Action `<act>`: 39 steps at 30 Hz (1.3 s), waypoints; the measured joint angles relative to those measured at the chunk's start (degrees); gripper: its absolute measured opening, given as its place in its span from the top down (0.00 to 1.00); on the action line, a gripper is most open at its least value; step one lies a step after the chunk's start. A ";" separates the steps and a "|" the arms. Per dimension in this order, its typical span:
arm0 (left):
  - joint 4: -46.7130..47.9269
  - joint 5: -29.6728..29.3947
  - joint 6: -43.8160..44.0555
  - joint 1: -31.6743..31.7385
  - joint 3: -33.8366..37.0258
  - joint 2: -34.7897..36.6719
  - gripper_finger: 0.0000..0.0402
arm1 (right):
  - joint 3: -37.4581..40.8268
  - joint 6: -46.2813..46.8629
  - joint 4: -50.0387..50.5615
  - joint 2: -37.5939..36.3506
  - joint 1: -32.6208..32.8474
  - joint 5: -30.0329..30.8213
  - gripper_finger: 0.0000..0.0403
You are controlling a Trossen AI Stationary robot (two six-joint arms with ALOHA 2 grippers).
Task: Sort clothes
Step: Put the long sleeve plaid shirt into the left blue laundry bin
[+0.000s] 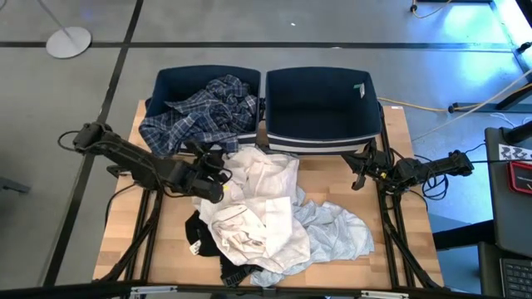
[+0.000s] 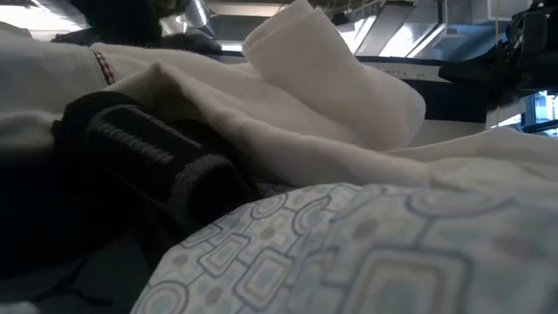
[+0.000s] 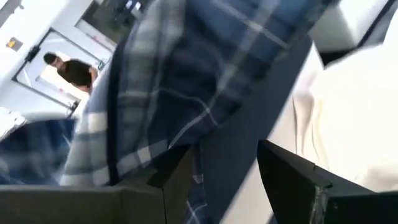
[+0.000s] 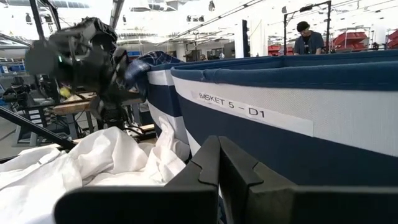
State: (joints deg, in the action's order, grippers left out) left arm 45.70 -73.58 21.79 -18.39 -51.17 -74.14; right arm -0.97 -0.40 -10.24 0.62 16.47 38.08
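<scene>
A blue-white plaid shirt [image 1: 204,108] lies in the left navy bin [image 1: 170,83] and hangs over its near wall. A heap of clothes lies at mid-table: a white garment [image 1: 258,191], a pale blue patterned one [image 1: 341,232] and a black one [image 1: 204,237]. My left gripper [image 1: 218,162] stands open at the heap's far left, just near of the left bin, with plaid cloth [image 3: 186,93] close ahead of its fingers. My right gripper [image 1: 357,176] is shut and holds nothing, in front of the right bin's [image 1: 320,108] near wall. My left gripper has a strip of the plaid shirt [image 3: 198,180] hanging right beside one finger [image 3: 177,180]; I cannot tell whether the cloth touches that finger. Nothing spans the gap between the two fingers.
The right bin shows only a small tag [image 1: 360,90] at its far right corner; its near wall carries a label [image 4: 249,112]. Bare wood runs along the table's left edge [image 1: 125,216] and right edge [image 1: 407,216]. People stand in the room beyond [image 4: 308,37].
</scene>
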 joint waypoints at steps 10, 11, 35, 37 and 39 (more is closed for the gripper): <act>-0.10 -5.01 -13.82 1.13 -9.89 6.73 0.57 | 0.00 0.54 0.28 0.00 0.01 -0.09 0.99; -0.12 -5.03 -14.91 1.64 -10.42 7.51 0.57 | 0.00 0.57 0.29 0.00 0.02 -0.09 0.99; 0.71 38.72 -13.02 45.05 -10.77 13.86 0.57 | 0.00 -1.54 -0.36 0.00 0.01 0.53 0.99; 0.24 44.67 -12.62 48.70 -10.77 13.45 0.57 | 0.00 -1.60 -0.35 0.00 0.01 0.52 0.99; 0.13 50.35 -11.67 52.32 -10.74 12.64 0.57 | -0.02 -1.60 -0.35 0.00 0.00 0.53 0.99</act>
State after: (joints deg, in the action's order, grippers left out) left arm 45.83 -23.23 10.12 33.93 -61.91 -61.50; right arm -0.99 -2.00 -10.59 0.62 16.47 38.61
